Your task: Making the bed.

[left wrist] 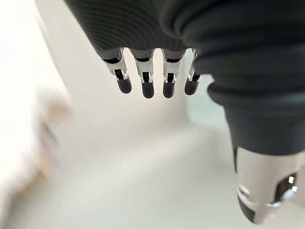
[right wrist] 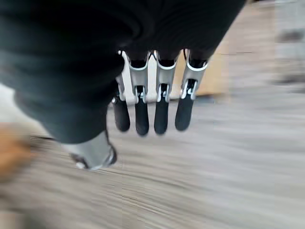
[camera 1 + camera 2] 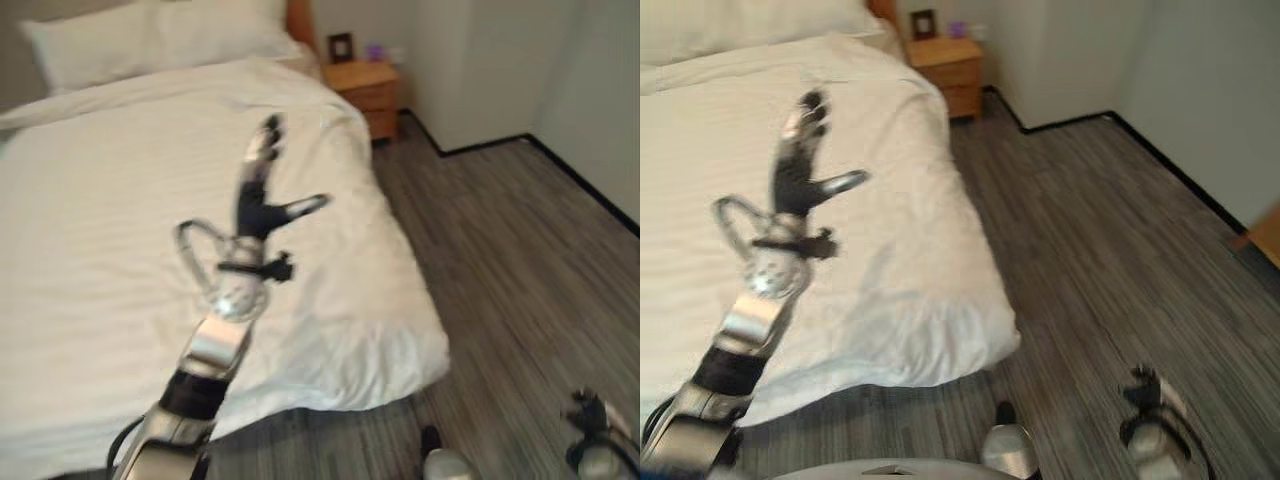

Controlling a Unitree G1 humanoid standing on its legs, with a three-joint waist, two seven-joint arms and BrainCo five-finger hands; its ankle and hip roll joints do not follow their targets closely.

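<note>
A white duvet is spread over the bed, a wooden nightstand beside its head corner. The left hand is held above the duvet, the right hand over grey plank floor; both are seen with straight fingers, empty.

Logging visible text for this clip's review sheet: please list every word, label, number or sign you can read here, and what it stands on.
None can be read.
The small dark picture frame on the wooden nightstand: too small and blurred to show any writing.
The white duvet and pillow: plain, no print visible.
The left hand, open above the duvet, and the right hand, open over the floor: no markings visible.
</note>
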